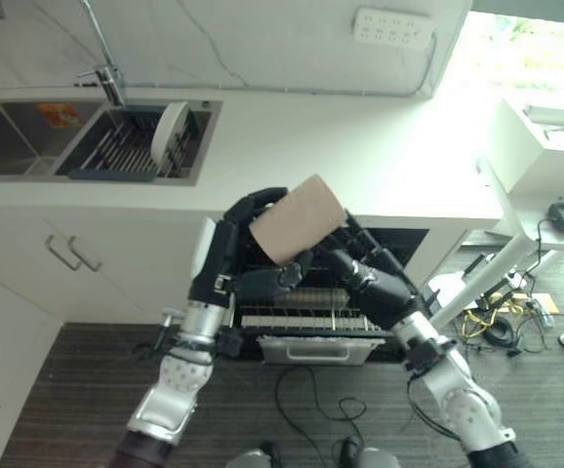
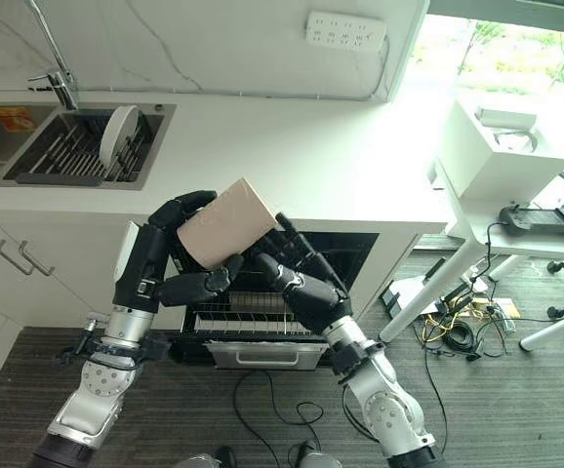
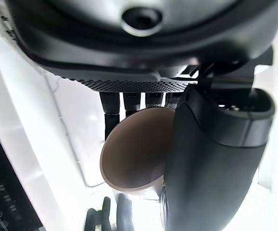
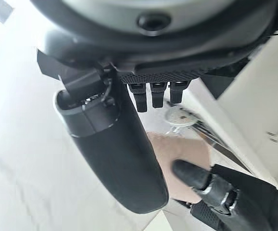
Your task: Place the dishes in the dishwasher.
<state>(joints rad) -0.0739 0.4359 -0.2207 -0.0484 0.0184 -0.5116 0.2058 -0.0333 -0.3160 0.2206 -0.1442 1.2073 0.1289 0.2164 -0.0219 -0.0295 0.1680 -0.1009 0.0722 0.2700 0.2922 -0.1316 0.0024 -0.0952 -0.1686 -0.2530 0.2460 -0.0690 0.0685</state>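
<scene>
Left eye: holding tan tapered cup [image 1: 298,218] in curled left hand [image 1: 231,255] above open dishwasher's wire rack [image 1: 302,310]; right hand [image 1: 365,273] reaching in, fingers straight.

Left wrist: gripping cup.

Right wrist: touching nothing.

Transferring (probably); lowering into rack next.

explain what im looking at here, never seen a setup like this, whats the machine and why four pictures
This is a humanoid robot tidying dishes in a kitchen. Two pictures come from a stereo camera on its head, looking down; the other two come from cameras on its wrists, very close to the fingers. The robot's dark left hand is curled round a beige, tapered cup, which you can look into in the left wrist view. The dark right hand reaches in beside the cup with straight fingers. Below both hands stands the open black dishwasher with its wire rack pulled out. On the white counter behind, a steel sink holds a dark drying rack with one round white plate upright.
</scene>
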